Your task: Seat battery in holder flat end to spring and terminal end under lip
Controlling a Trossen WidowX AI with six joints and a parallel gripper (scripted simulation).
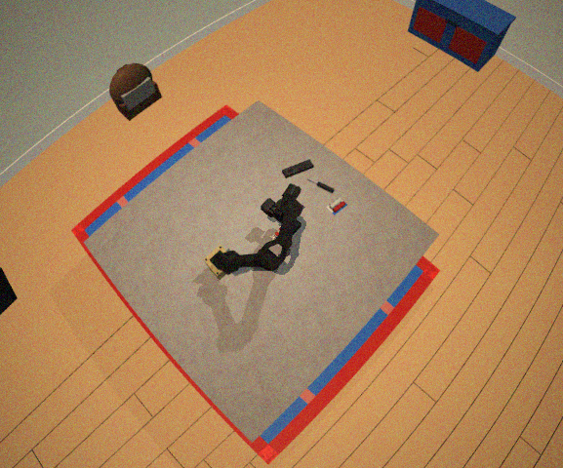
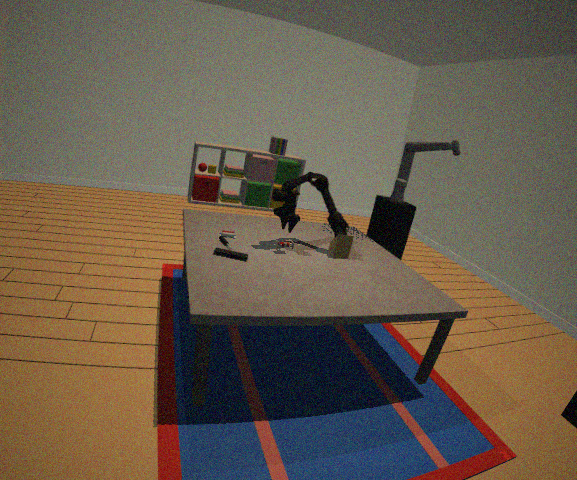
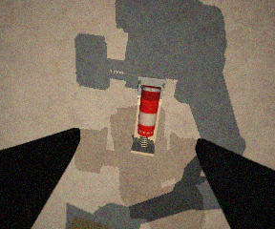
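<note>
The red-and-white battery [image 3: 149,102] [image 2: 284,243] lies in the small holder [image 3: 137,147], lengthwise between its side walls and in line with them. In the wrist view its lower end meets the coiled spring [image 3: 144,142]. Its upper, silvery end is at the grey lip [image 3: 151,81]; whether the terminal is fully under the lip, and whether the battery lies fully flat, I cannot tell. My gripper [image 3: 138,138] [image 2: 289,227] is wide open and empty, raised above the holder, with a finger to each side and neither touching the battery. In the top view the arm hides the fingers.
A black bar [image 1: 298,168] [image 2: 230,254], a dark screwdriver [image 1: 325,187] [image 2: 223,241] and a small red, white and blue item [image 1: 338,206] [image 2: 227,234] lie apart from the holder on the grey table [image 1: 321,282] [image 2: 309,294]. The arm's yellowish base [image 2: 341,246] stands on the other side.
</note>
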